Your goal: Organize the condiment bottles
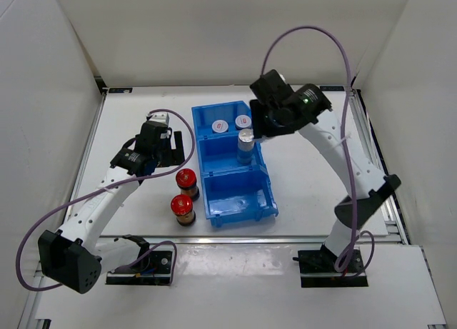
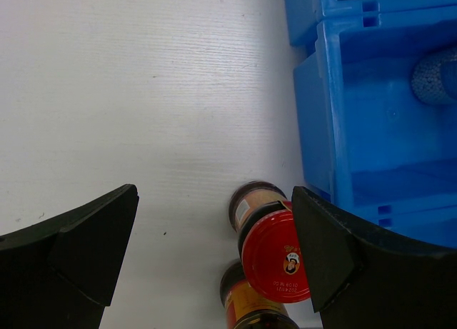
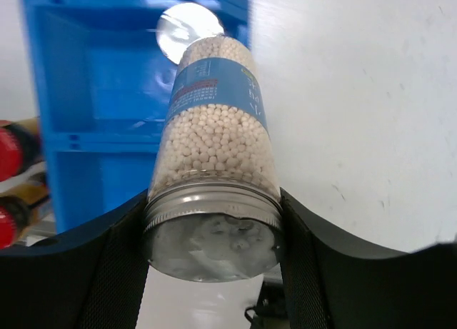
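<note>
Right end effector (image 3: 214, 200) is clamped on a silver-cap bottle (image 3: 214, 122), one finger on each side just under the cap. The wrist view shows it's full of little white beads, with a blue label round the middle. The cap end is up by the fingers and the other end points out over the bin (image 3: 93, 93). There's a bright round spot just past that far end, no idea what it is.

From the top view, the right end effector (image 1: 255, 125) is by the bin's (image 1: 214, 200) right wall, its bottle mostly hidden; the one standing in the middle compartment is another bottle. The two white bottles (image 1: 220, 126) (image 1: 243, 121) stand in the far compartment, right beside that end effector.

Left end effector (image 1: 177, 149) hangs over the table (image 1: 307, 193), just off the bin's outer wall, holding nothing. Its wrist view shows the left end effector (image 2: 214, 193) spread wide, with bare table (image 2: 143, 93) between the fingers.

The two red-cap bottles (image 1: 186, 180) (image 1: 183, 209) are standing on the table below and just past its tips, close to the bin but outside it. In the wrist view, one red cap (image 2: 277, 254) sits right beside the finger nearer the bin (image 2: 371, 129). The other bottle (image 2: 246, 304) is cut off at the bottom edge.
</note>
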### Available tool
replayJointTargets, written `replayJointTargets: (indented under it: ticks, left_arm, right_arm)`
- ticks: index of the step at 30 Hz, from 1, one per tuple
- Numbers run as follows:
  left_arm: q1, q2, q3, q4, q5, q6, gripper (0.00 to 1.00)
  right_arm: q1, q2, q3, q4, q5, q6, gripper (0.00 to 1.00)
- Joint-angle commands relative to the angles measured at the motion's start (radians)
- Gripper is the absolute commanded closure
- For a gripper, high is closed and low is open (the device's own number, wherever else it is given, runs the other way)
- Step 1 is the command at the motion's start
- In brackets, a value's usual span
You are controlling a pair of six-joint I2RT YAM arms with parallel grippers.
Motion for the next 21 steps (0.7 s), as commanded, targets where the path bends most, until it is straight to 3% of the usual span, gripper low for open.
replayJointTargets:
  ticks: [1,6,14,21]
  left_arm:
    - [-0.004,-0.017,0.018,-0.007,-0.005,-0.006,0.00]
    - [-0.004,-0.017,0.009,-0.007,-0.005,-0.006,0.00]
    - [-0.013,-0.026,0.009,-0.007,-0.026,0.003,0.00]
    - [-0.013,-0.026,0.009,-0.007,-0.035,0.003,0.00]
  right_arm:
    - [0.060,0.087,0.181,-0.144,0.001,-0.105,1.00]
    - [0.112,0.296,0.535,-0.195,-0.112,-0.254,1.00]
    - [0.122,0.510,0.580,-0.214,-0.218,-0.232,1.00]
    - [0.112,0.557,0.527,-0.214,-0.218,-0.223,0.96]
